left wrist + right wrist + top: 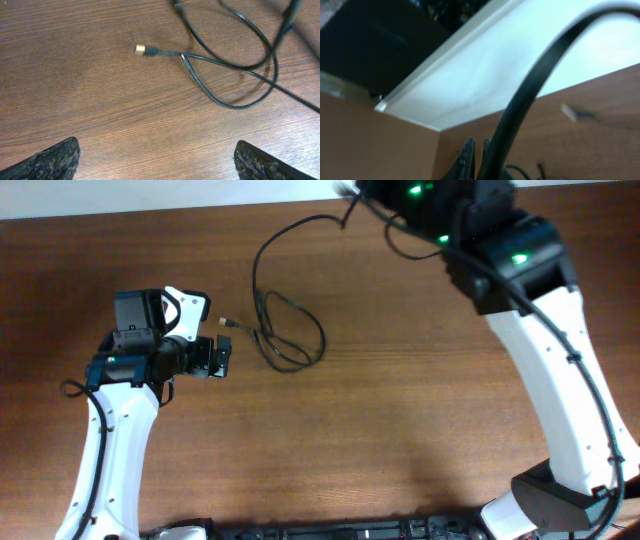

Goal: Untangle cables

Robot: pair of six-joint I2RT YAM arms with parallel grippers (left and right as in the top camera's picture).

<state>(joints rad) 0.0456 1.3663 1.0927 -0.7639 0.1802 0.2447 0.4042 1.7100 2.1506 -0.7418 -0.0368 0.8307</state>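
Overhead: the thin black cables point(290, 330) lie looped on the brown wooden table point(400, 440), just right of their small gold-tipped plug point(224, 325), with one strand running away from it toward the far edge. The left gripper point(222, 358) hovers just nearside of that plug, jaws spread wide. The white right arm point(560, 370) reaches well beyond it.

Left wrist: the plug sits dead ahead, between the dark textured fingers point(52, 161).

Right wrist: the right gripper point(476, 152) is pressed together, seemingly pinching a strand.

Best play, I'd say: pin beside the plug and draw slack gently.
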